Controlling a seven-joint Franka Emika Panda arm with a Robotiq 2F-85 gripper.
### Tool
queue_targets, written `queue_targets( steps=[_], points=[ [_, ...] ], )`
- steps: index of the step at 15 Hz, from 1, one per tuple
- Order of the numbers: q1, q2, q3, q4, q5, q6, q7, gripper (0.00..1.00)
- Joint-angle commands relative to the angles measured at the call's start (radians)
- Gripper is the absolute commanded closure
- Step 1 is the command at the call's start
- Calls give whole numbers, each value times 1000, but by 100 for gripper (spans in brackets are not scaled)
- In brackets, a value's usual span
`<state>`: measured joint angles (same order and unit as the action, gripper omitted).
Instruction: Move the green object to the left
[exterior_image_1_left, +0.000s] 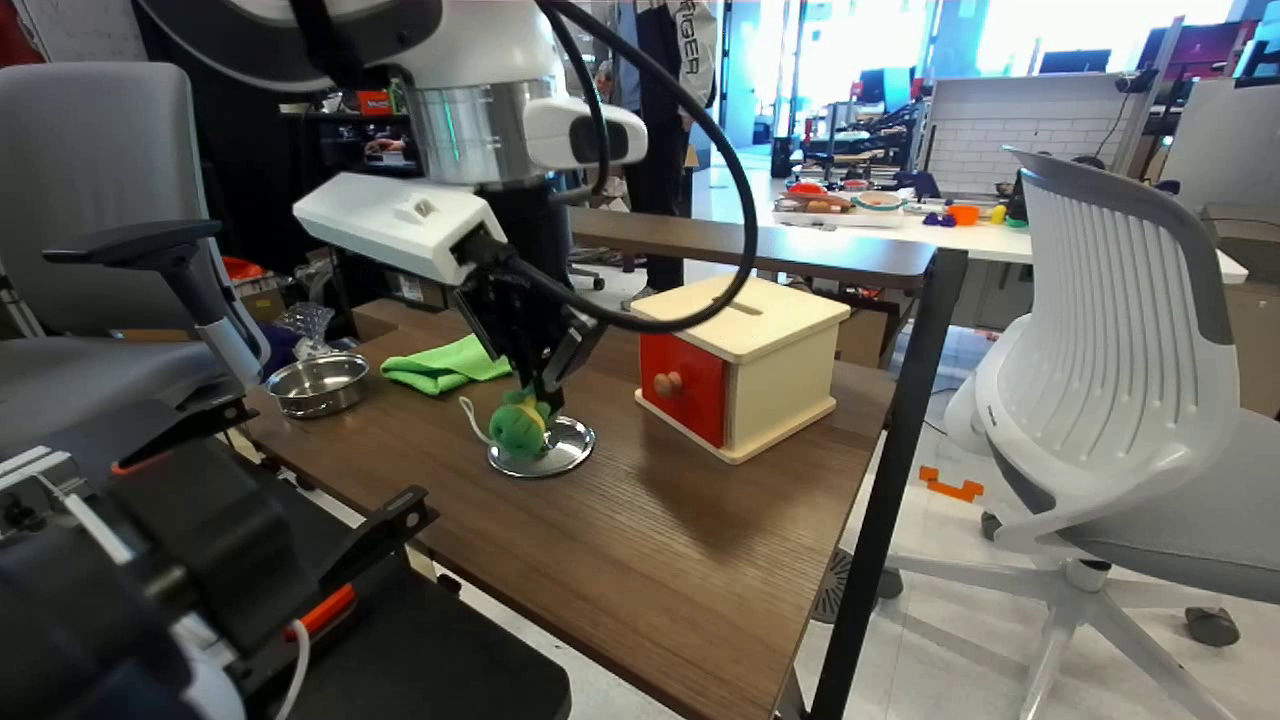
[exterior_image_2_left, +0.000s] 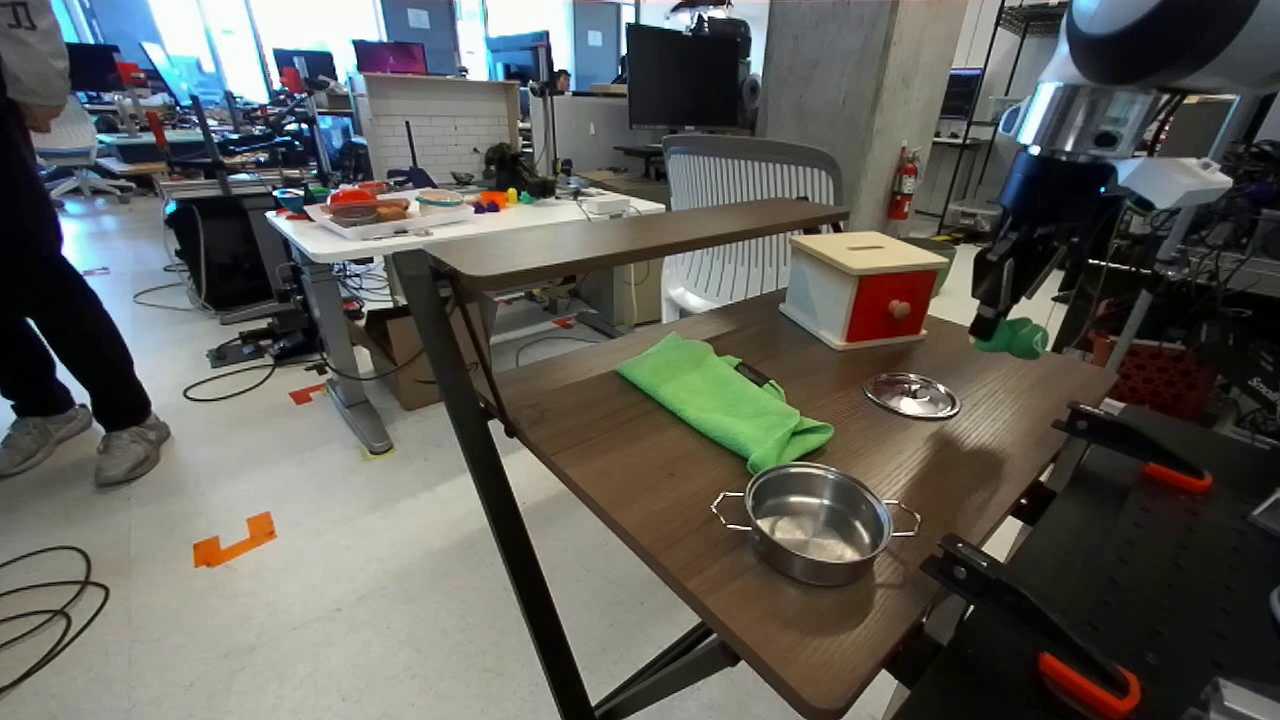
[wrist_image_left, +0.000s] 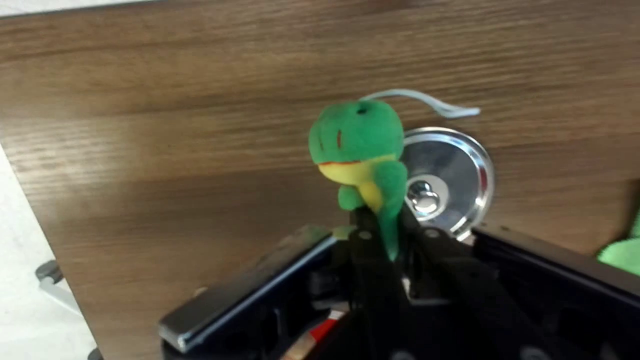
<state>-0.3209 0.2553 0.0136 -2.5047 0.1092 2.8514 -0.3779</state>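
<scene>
The green object (exterior_image_1_left: 518, 430) is a small plush toy with a big green head, a yellow belly and a pale string loop. It also shows in an exterior view (exterior_image_2_left: 1014, 338) and in the wrist view (wrist_image_left: 357, 137). My gripper (wrist_image_left: 382, 220) is shut on its lower body, with the head sticking out beyond the fingertips. In both exterior views the gripper (exterior_image_1_left: 548, 392) points down and the toy hangs above the table. In the wrist view the toy overlaps the edge of the round metal lid (wrist_image_left: 457, 165). Part of its body is hidden between the fingers.
The lid (exterior_image_2_left: 912, 396) lies flat on the brown table (exterior_image_1_left: 640, 560). A flat green cloth (exterior_image_2_left: 725, 400) and a metal pot (exterior_image_2_left: 820, 525) lie further along. A wooden box with a red door (exterior_image_1_left: 740, 340) stands near the back. Black clamps (exterior_image_2_left: 1030, 600) edge the adjoining black surface.
</scene>
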Motion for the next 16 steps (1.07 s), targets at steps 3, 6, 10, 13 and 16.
queue_targets(
  steps=[3, 6, 10, 13, 16],
  points=[
    [59, -132, 81, -41, 92, 45, -69, 97],
    [129, -125, 90, 15, 89, 37, -39, 97],
    [190, -62, 89, 130, 72, 29, 0, 97],
    [212, 5, 83, 237, 51, 7, 43, 97],
    [231, 92, 67, 355, 11, -23, 106, 97]
  ],
)
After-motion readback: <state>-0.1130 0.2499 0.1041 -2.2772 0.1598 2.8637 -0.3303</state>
